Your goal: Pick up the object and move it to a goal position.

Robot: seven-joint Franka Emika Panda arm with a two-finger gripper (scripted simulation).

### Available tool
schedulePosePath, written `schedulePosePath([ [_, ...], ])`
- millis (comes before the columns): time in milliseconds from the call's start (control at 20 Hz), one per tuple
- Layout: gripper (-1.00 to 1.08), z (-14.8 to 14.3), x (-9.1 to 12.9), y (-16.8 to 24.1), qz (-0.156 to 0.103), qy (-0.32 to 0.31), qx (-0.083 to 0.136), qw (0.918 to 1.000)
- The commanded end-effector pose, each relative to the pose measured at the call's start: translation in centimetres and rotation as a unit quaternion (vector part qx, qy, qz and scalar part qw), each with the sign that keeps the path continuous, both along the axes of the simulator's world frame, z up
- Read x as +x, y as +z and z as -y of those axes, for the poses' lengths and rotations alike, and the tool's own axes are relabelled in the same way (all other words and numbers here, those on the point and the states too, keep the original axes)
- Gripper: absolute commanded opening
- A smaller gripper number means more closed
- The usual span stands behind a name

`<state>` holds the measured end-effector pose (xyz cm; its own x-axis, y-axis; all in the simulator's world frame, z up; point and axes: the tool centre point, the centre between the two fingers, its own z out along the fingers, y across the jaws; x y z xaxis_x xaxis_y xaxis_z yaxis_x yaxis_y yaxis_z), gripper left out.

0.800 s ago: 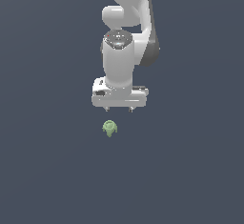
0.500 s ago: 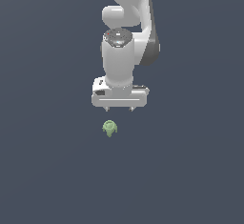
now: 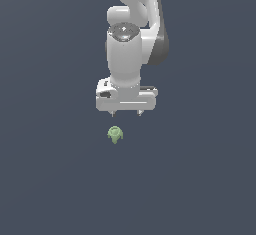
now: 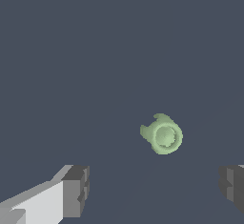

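The object is a tiny pale green lumpy item with a rounded top and small lobes, lying on the dark grey surface. In the exterior view my white gripper hangs just above and behind it, a little toward the exterior view's right, and it is open and empty. In the wrist view the object lies ahead of the gap between my two dark fingertips, apart from both. The gripper holds nothing.
A plain dark grey surface fills both views. The white arm rises from the gripper to the top edge of the exterior view.
The gripper has stayed at about the same height above the object. The object has not moved.
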<state>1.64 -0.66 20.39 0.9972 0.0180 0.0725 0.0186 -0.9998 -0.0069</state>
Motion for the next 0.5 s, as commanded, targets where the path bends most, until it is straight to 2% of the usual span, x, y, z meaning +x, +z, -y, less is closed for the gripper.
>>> schedulePosePath([
  [0,1.00,0.1,0.0,-0.1,-0.001,0.002,0.000,1.0000],
  [450,1.00,0.8,0.1,-1.5,-0.005,0.045,-0.005,0.9990],
])
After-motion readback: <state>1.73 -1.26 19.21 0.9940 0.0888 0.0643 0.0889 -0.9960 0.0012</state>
